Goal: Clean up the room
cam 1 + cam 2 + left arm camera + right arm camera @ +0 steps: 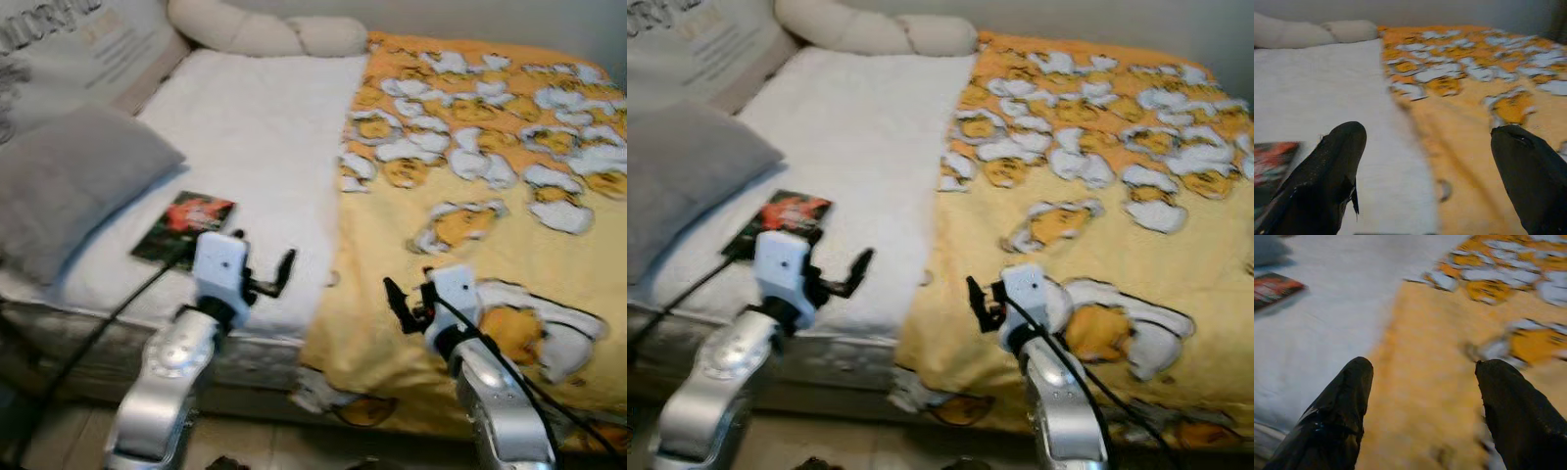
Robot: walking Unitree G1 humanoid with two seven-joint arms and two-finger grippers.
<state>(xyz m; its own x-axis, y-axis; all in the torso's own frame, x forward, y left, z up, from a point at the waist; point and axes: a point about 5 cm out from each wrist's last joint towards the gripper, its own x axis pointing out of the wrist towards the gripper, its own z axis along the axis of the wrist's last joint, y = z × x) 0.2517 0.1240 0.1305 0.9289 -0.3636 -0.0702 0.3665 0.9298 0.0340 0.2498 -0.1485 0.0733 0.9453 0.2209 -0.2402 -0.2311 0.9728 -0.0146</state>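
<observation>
1. Nearest, the left gripper (266,277) hovers at the bed's front edge over the white sheet (265,147), its fingers (1327,176) spread apart and empty.
2. The right gripper (404,302) hangs over the yellow patterned blanket (470,225), fingers likewise apart, holding nothing.
3. A book (184,225) with a red and dark cover lies flat on the sheet, just beyond the left gripper.
4. A grey pillow (69,181) rests left of the book.
5. Farthest, a cream bolster (265,31) lies along the far side of the bed.
</observation>
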